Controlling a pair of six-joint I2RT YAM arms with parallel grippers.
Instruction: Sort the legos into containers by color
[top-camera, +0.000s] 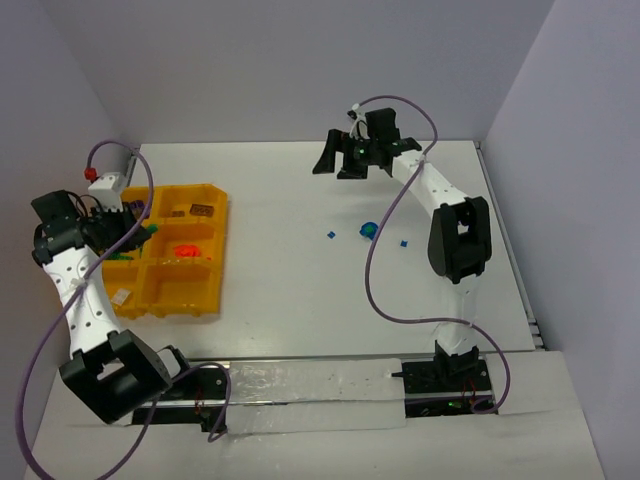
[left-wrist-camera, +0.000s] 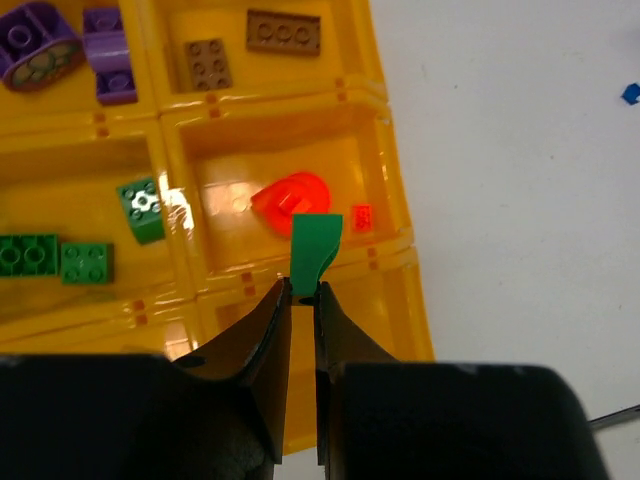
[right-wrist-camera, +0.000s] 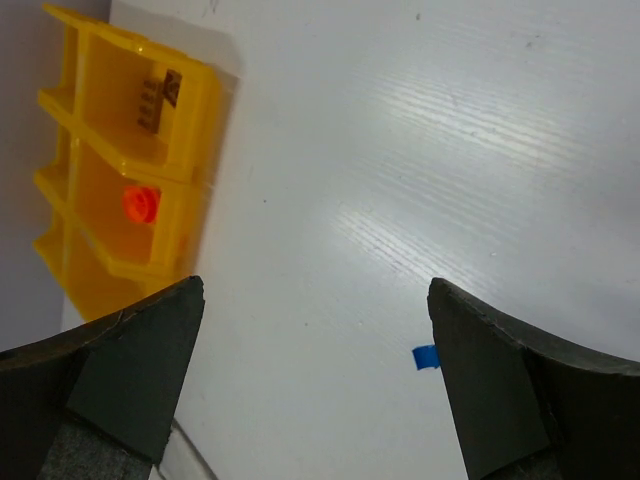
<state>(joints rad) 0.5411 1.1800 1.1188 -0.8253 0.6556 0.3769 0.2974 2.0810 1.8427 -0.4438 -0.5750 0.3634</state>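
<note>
Top external: up high behind the two arm bases, looking down and forward over the whole desk (top-camera: 300, 300), pretty far back. Left wrist: right on top of the yellow tray (left-wrist-camera: 390, 180), very close, facing down past the left gripper (left-wrist-camera: 303, 290). Right wrist: closer in than the top view, tilted across the desk toward that same tray. Overlap in all three: the bin with the orange-red lego (left-wrist-camera: 290, 200).
</note>
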